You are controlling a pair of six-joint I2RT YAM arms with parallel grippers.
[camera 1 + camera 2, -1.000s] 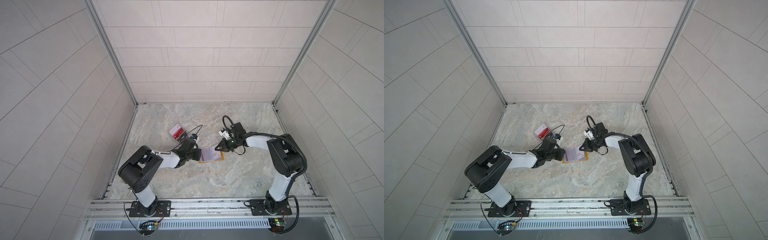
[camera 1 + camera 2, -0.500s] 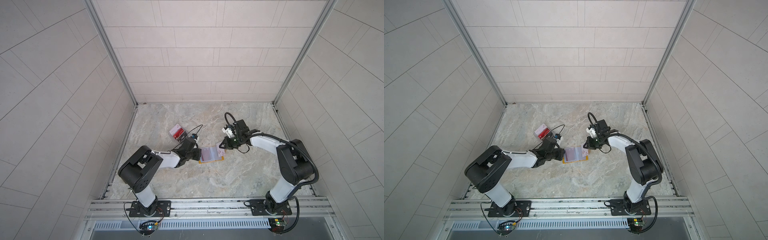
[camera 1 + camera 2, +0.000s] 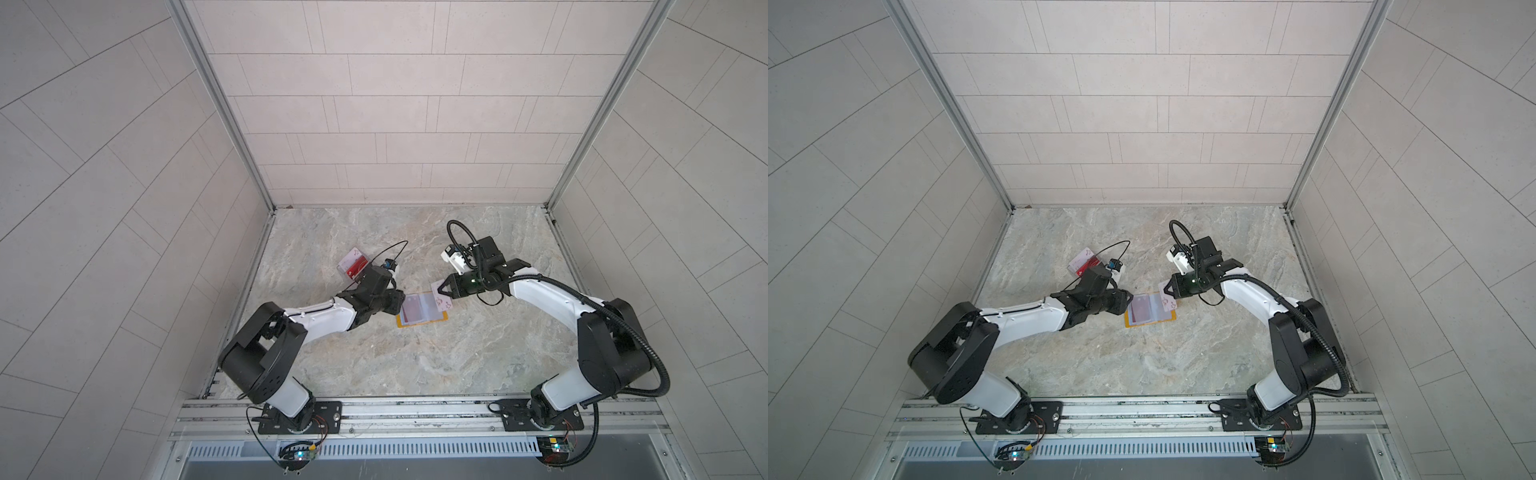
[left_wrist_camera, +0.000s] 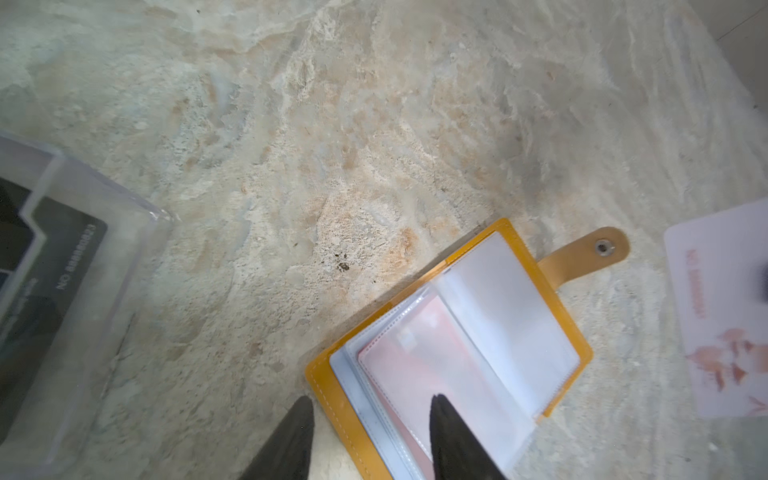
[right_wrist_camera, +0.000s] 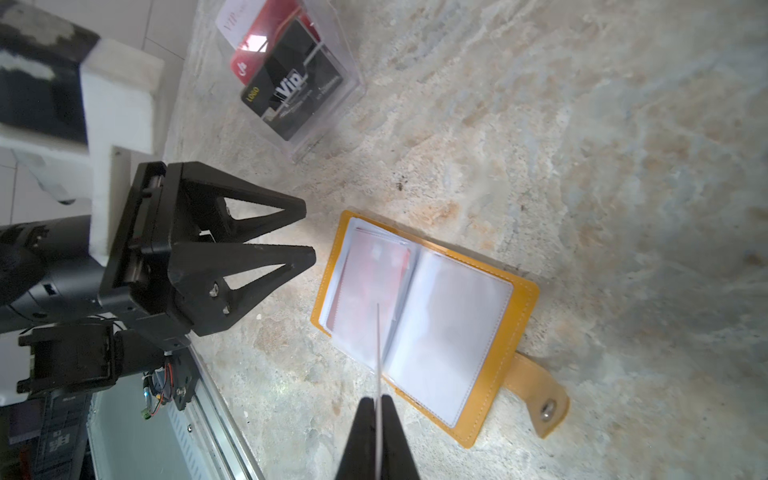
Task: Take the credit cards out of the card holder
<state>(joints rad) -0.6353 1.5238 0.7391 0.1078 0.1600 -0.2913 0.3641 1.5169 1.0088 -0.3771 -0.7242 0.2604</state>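
Scene: a mustard-yellow booklet-style card holder [image 5: 524, 293] lies open and flat near the middle of the marble-patterned table [image 3: 374, 361]. Its snap tab [image 5: 544, 399] is thrown outward and its clear sleeves face up, so the cards can be reached.
Right fingers: the right gripper [image 5: 377, 401] is pinched tight on a thin whitish plastic card with pink marks [image 4: 723, 307]. It holds the card on edge above the holder's tab side, clear of the sleeves and apparently ready to be carried off.
Left fingers: the left gripper [image 5: 309, 230] has its fingers moderately parted and holds nothing. The tips hover at the holder's edge opposite the tab, seemingly placed to steady the booklet.
Inside: a red plastic card [image 5: 370, 282] shows through the clear sleeve on the page nearest the left gripper, so the job looks unfinished.
Off to the side: a clear plastic box [image 5: 316, 83] holding black and red "VIP" cards stands toward the table's left edge, well apart from the holder. It is the likely drop-off for the held card.
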